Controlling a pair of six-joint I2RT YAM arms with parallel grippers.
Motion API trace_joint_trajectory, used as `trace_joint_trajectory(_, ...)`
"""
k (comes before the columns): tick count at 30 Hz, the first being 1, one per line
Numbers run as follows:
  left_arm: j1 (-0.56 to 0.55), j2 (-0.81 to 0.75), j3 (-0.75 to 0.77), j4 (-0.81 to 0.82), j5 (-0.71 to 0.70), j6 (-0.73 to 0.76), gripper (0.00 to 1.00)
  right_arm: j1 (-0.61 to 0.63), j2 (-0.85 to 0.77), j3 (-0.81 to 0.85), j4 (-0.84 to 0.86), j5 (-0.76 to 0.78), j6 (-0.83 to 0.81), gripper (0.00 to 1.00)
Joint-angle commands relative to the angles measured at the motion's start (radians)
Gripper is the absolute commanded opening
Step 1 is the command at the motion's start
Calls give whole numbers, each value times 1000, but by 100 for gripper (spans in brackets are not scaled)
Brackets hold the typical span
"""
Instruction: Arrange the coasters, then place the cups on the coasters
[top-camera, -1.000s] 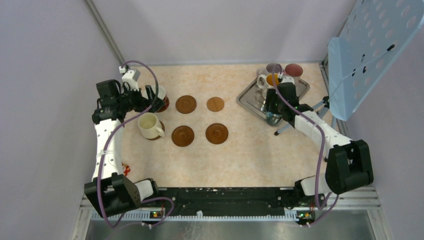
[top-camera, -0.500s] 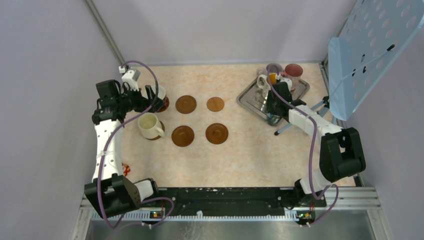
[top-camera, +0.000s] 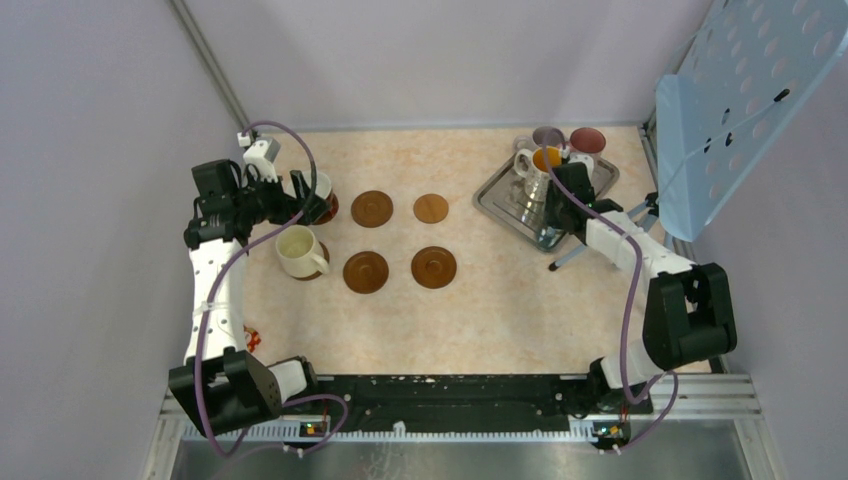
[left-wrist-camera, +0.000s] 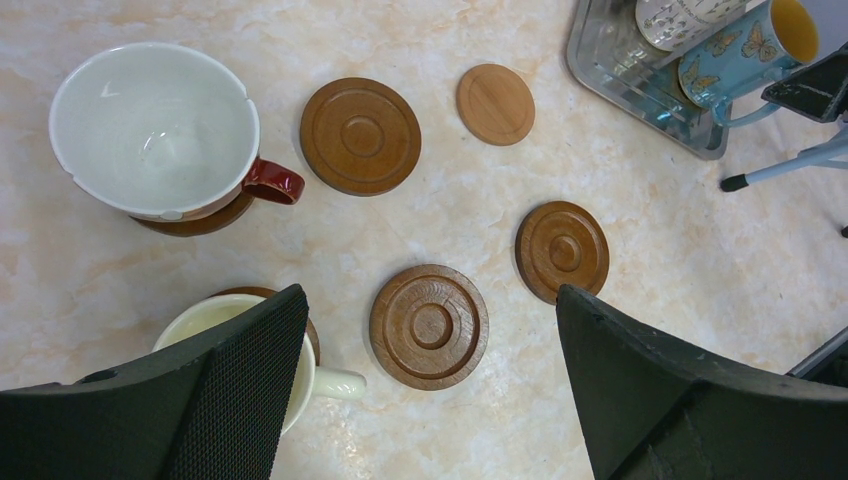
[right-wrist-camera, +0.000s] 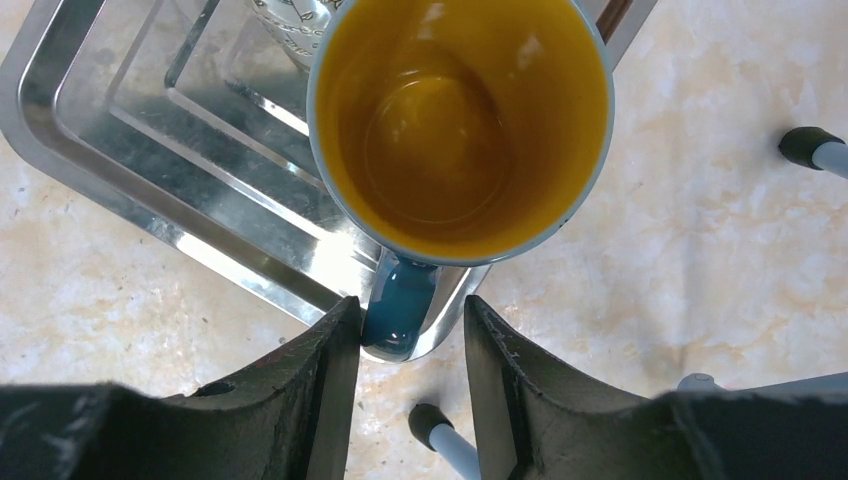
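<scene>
Since a sec ago the R arm has swung. Its wrist now sits further toward 3 o'clock over the tray and its fingers have drawn closer. L arm, cups and coasters lie as before.

The blue ceramic mug w/ orange inside (right-wrist-camera: 460, 130) stands in the near corner of the square silver metal tray (right-wrist-camera: 90, 170). Its handle is at 6 o'clock in the R wrist view, overhanging the rim. The right gripper (right-wrist-camera: 408, 310) straddles that handle: one finger touches it, a sliver of gap shows at the other, so narrowed but not pinching. At the tray's far side are a white mug w/ orange inside (top-camera: 543, 160), a lilac-grey mug (top-camera: 547, 134) and a mug w/ dark reddish inside (top-camera: 587, 138).

The tray is at 2 o'clock of the marbled beige table (top-camera: 480, 310). Mid-table lie three bare glossy dark round wooden coasters (top-camera: 365, 271) and one lighter wooden coaster (top-camera: 431, 208). At 9 o'clock a cream mug (top-camera: 298, 250) and a white-inside cup w/ dark red handle (left-wrist-camera: 155, 130) each sit on a dark coaster. The left gripper (left-wrist-camera: 430, 295) is spread wide and empty, beside that cup.
</scene>
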Motion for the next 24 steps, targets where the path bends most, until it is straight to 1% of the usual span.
trace_joint_trajectory(1, 2, -26, -6, 39, 27, -8, 99, -15, 2, -1, 48, 9, -11, 42)
trace_joint_trajectory(9, 2, -28, -7, 35, 22, -3, 99, -39, 52, -6, 112, -64, -18, 43)
trace_joint_trajectory(14, 2, -28, -6, 37, 24, -4, 99, -49, 73, -25, 137, -62, -14, 43)
trace_joint_trajectory(19, 2, -24, -6, 39, 30, -8, 99, -53, 91, -64, 200, -51, -25, 42)
trace_joint_trajectory(24, 1, -25, -4, 34, 31, -4, 99, -63, 95, -80, 228, -55, -34, 38)
